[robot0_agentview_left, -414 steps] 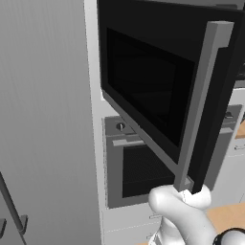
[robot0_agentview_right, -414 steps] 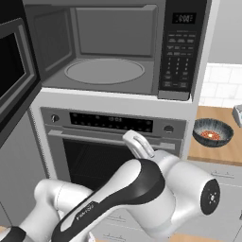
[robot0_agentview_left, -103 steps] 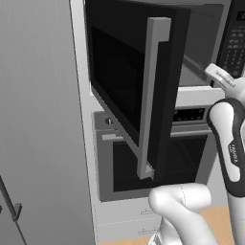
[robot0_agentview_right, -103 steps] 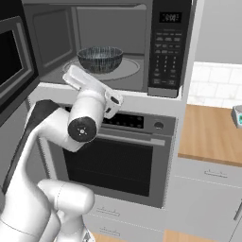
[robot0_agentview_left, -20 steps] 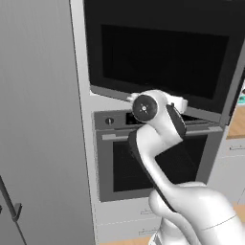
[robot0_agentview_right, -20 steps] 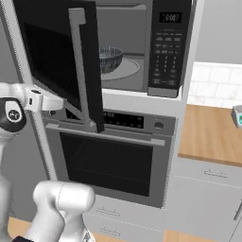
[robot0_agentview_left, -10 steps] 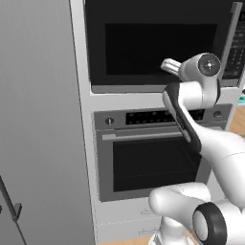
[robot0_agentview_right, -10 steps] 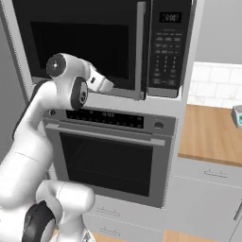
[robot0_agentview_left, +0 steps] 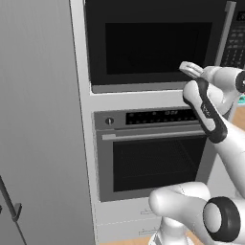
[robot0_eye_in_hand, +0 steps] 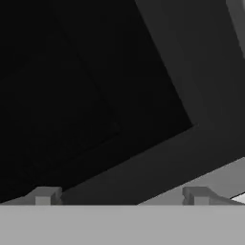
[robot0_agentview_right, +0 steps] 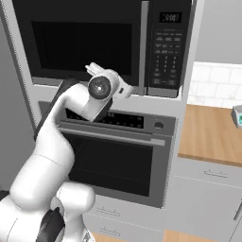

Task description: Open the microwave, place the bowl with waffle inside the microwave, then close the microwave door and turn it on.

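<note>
I see the microwave [robot0_agentview_left: 158, 45] built into the tall cabinet column, directly above the oven [robot0_agentview_left: 153, 153]. The microwave door [robot0_agentview_right: 80, 42] sits flush against the front of the unit, fully shut, its dark window facing out. The long grey bar handle [robot0_agentview_right: 144, 45] stands vertical at the door's right edge, just beside the keypad [robot0_agentview_right: 166, 47]. The small display at the top of the keypad panel is lit, but its digits are too small for me to read.

The bowl and the waffle cannot be made out through the dark glass from either base camera.

The arm is raised in front of the cabinet, with the hand at the level of the microwave's lower edge. In the hand camera, the gripper [robot0_eye_in_hand: 119, 195] faces the lower right corner area of the door from very close range. Its two fingertips [robot0_eye_in_hand: 44, 195] stand far apart at the bottom of that view, with nothing between them: the claw is fully spread and holds nothing. The dark window and the black door frame fill the space ahead of the tips, seen at a tilt.

To the right of the cabinet, a wooden counter [robot0_agentview_right: 212, 137] runs along a white tiled wall. The oven door below is shut, its horizontal handle [robot0_agentview_right: 113, 133] untouched.
</note>
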